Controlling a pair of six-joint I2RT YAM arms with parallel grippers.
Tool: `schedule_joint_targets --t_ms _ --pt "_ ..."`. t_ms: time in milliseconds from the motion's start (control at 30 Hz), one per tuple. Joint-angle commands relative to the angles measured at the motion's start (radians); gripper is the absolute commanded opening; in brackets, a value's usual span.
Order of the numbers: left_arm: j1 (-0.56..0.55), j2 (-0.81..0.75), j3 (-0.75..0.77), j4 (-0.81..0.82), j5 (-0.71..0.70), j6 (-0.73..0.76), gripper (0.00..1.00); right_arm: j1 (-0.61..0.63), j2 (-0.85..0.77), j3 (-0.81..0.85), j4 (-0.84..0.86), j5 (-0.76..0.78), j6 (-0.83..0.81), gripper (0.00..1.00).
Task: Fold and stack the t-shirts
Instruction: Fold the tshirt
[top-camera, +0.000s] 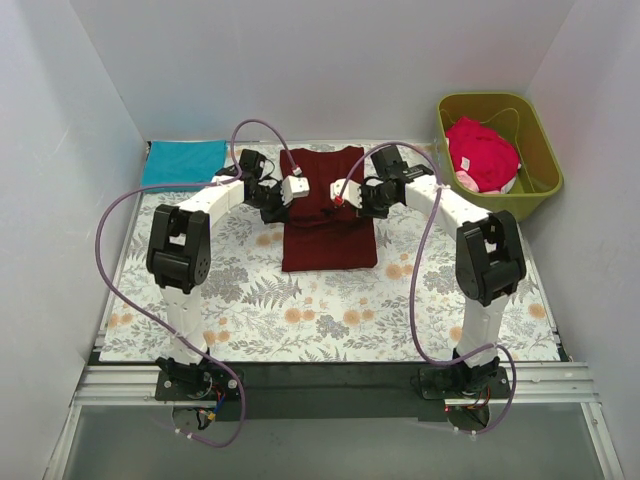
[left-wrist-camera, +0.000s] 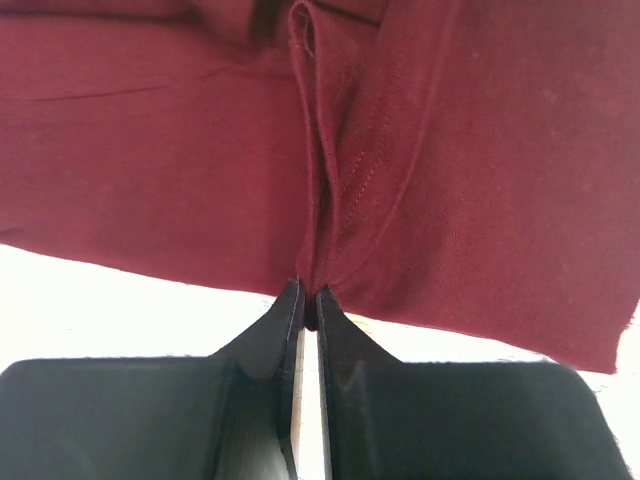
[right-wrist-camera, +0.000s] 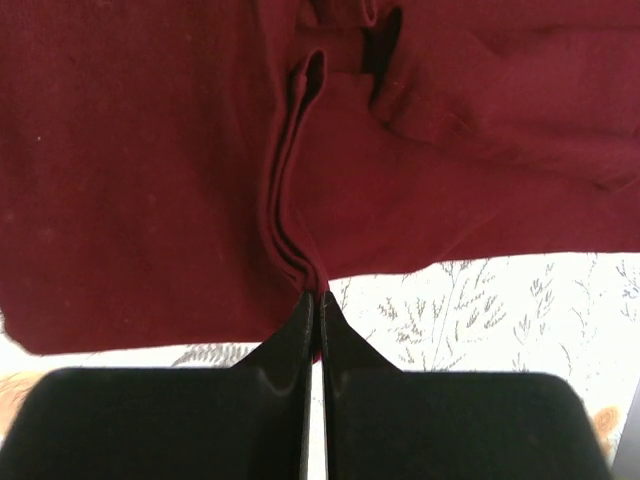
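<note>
Overhead, the maroon t-shirt (top-camera: 330, 228) lies partly folded at the middle of the flowered surface (top-camera: 300, 310). Both arms reach in over its upper half, the left tool (top-camera: 297, 190) on its left part and the right tool (top-camera: 340, 192) just beside on its right. They are paired, I judge, so that one fold lifts evenly. Left of the maroon t-shirt and further back lies the teal t-shirt (top-camera: 183, 163), flat and folded. Right of it, well apart, the red-pink t-shirt (top-camera: 482, 152) waits crumpled in the olive tub (top-camera: 547, 170). From the left wrist, the left tool is clamped on a raised pleat of maroon cloth. From the right wrist, the right tool likewise pinches several maroon layers at the cloth's edge.
</note>
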Motion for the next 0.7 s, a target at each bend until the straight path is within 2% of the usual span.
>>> schedule_joint_targets --t_ms 0,533,600,633,667 --pt "0.007 0.014 0.065 0.003 0.012 0.024 0.00 -0.008 0.040 0.063 0.009 -0.015 -0.063 0.01" --pt "0.031 0.082 0.128 0.060 -0.015 -0.011 0.00 -0.037 0.117 0.122 0.084 0.009 -0.052 0.01" --pt "0.033 0.092 0.134 0.088 -0.033 -0.039 0.08 -0.037 0.128 0.131 0.090 0.009 -0.045 0.04" --pt "0.033 0.097 0.139 0.094 -0.038 -0.051 0.14 -0.037 0.131 0.134 0.100 0.012 -0.037 0.13" --pt "0.037 0.100 0.145 0.098 -0.041 -0.063 0.22 -0.037 0.134 0.154 0.107 0.021 -0.013 0.17"
